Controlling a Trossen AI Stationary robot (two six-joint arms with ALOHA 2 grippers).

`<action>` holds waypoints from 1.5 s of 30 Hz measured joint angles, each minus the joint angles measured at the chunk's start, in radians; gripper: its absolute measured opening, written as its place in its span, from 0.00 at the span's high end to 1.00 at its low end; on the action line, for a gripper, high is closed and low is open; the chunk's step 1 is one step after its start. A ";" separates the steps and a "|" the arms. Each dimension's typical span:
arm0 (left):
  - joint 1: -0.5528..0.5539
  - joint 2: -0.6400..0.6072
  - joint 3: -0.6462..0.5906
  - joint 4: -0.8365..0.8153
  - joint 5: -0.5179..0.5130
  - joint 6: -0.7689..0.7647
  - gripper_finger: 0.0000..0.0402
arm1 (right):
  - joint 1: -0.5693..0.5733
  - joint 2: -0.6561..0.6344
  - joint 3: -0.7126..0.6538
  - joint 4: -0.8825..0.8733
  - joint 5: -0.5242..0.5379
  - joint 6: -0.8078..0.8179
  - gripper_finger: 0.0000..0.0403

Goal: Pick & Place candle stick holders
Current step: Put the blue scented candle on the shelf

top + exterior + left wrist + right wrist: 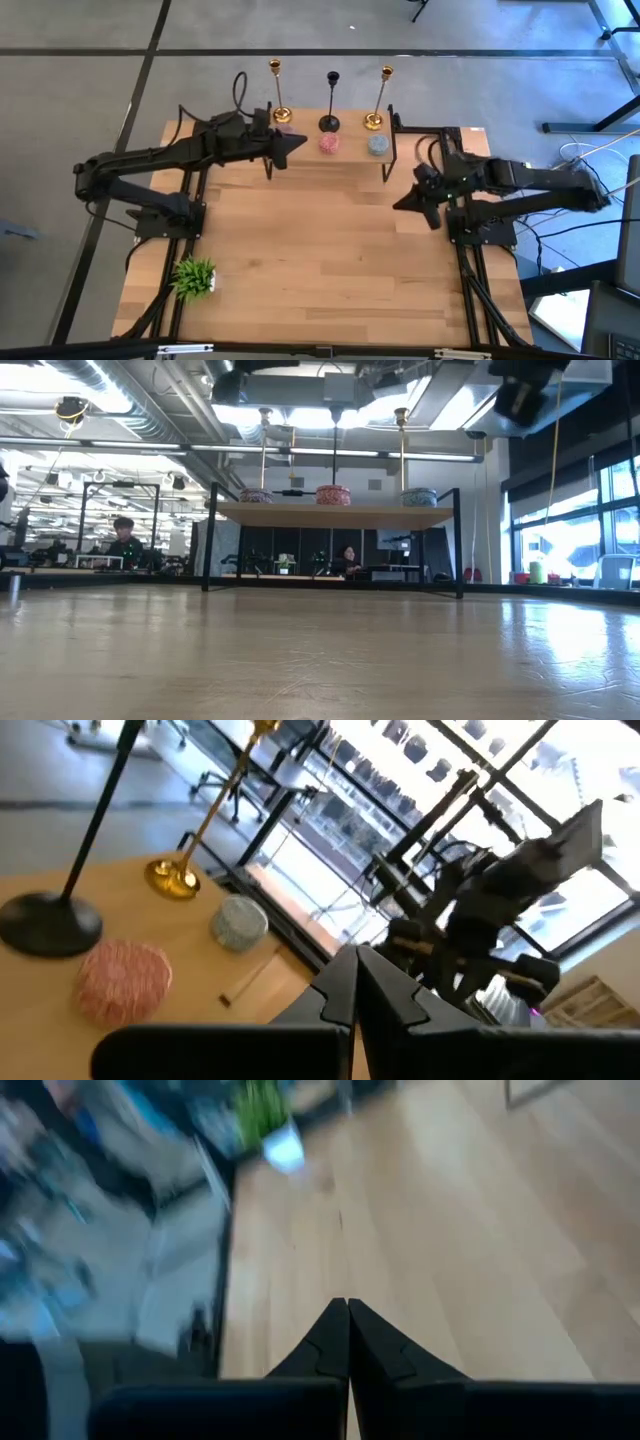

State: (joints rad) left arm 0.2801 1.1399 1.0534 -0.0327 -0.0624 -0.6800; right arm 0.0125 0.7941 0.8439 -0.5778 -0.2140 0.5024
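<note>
Three tall thin metal candle stick holders — gold (pixel 277 92), black (pixel 331 100), gold (pixel 380 98) — upright along the raised wooden shelf (pixel 350 158) at twelve o'clock, seemingly display-ready; left gripper (pixel 297 145) adjacent, right gripper (pixel 402 202) at three o'clock, both pinched empty.

The whole table (pixel 330 260) is seen from straight above in the high view, with the raised shelf (pixel 330 150) at its far edge and one arm at each side. In the low view the tabletop (pixel 320 660) is skimmed at surface height, and the shelf (pixel 335 514) is faced from below, with the room behind. The left wrist view is aimed along the shelf from close by; the black candlestick (pixel 60 915) and a gold candlestick (pixel 175 875) are shared with the high view. The right wrist view is pointed down across bare boards toward what is probably the green plant (pixel 260 1110), also seen overhead (pixel 195 277).
</note>
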 joint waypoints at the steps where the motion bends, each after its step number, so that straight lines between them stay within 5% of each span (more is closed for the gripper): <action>1: 0.003 0.013 0.000 0.019 -0.002 0.002 0.99 | -0.022 -0.034 -0.051 0.066 -0.019 0.017 1.00; 9: 0.027 0.129 0.000 0.082 -0.022 -0.064 0.99 | -0.223 -0.184 -0.298 0.323 -0.081 -0.008 1.00; 24: 0.093 0.156 0.057 0.086 -0.021 -0.084 1.00 | -0.563 0.073 -0.155 0.223 -0.423 -0.390 1.00; 31: 0.095 0.157 0.059 0.082 -0.017 -0.068 1.00 | -0.669 0.187 -0.020 0.130 -0.413 -0.561 1.00; 37: 0.095 0.157 0.059 0.081 -0.001 -0.029 0.99 | -0.757 0.278 0.028 -0.057 -0.236 -0.694 1.00; 45: 0.095 0.157 0.060 0.081 0.017 0.005 0.99 | -0.769 0.327 0.031 -0.032 -0.288 -0.734 1.00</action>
State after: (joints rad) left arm 0.3756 1.2964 1.1130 0.0485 -0.0451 -0.6746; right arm -0.7567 1.1213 0.8753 -0.6098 -0.5022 -0.2314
